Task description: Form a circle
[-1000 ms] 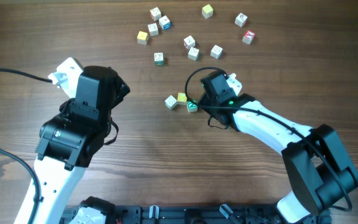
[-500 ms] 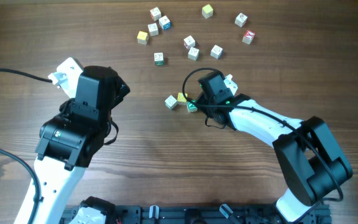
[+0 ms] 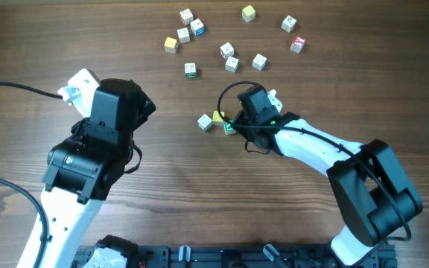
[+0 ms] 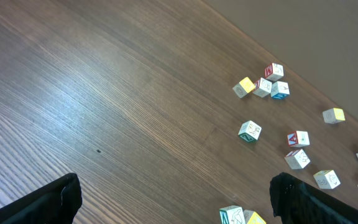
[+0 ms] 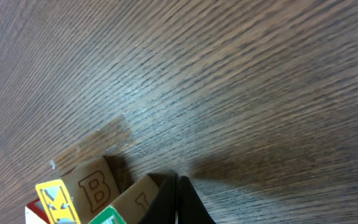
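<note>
The table [image 3: 199, 201] is dark brown wood with fine, visible grain, matt with a faint sheen. The letter cubes [image 5: 95, 186] are pale bare wood with glossy coloured faces. The arm casings [image 3: 311, 149] look like smooth plastic.

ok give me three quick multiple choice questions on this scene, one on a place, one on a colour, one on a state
1. Where is the right gripper?
A) beside the small cluster of wooden letter cubes in the middle of the brown wooden table
B) at the left edge
C) raised high above everything

2. What colour is the cluster's leftmost cube in the overhead view?
A) red
B) white
C) blue

3. How is the left gripper?
A) shut on a cube
B) shut on nothing
C) open

Answers: 1 A, its wrist view shows cubes right next to its closed tips; 2 B, its faces show white; 3 C, its fingers stand wide apart over bare wood.
</note>
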Tool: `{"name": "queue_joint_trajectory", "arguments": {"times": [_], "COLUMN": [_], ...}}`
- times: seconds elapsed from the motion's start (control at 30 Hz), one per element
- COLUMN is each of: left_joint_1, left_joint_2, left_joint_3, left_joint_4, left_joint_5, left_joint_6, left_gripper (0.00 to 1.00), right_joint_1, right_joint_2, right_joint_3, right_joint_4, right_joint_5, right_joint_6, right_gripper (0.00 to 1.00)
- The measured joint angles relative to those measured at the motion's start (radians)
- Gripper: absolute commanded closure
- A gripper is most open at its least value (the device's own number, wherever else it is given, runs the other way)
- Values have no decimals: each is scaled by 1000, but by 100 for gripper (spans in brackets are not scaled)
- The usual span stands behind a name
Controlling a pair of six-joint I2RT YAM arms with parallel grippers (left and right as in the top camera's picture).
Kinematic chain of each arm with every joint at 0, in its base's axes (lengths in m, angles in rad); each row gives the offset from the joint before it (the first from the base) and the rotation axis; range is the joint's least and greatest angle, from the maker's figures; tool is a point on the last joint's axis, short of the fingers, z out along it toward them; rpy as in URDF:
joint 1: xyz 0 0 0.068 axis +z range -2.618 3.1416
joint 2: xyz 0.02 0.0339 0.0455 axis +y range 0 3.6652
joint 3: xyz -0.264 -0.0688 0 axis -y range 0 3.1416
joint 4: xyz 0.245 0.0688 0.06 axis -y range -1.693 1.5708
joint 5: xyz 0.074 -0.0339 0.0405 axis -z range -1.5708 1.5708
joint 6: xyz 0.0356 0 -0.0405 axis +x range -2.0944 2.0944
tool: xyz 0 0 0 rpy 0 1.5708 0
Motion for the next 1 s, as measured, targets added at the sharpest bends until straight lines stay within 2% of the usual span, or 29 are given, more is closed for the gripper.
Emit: {"name": "queue_joint_trajectory", "arguments": {"times": [1.0], "left_joint_1": [0], "left_joint_2": [0], "left_joint_3": [0], "left_joint_4": [0], "left_joint_5": [0], "left_joint_6": [0], "left_gripper": [0], "right_joint_1": [0], "right_joint_2": [0], "right_joint_3": [0], "right_joint_4": [9], "right_joint_5": [-58], "right_joint_6": [-22], "right_gripper": [96]}}
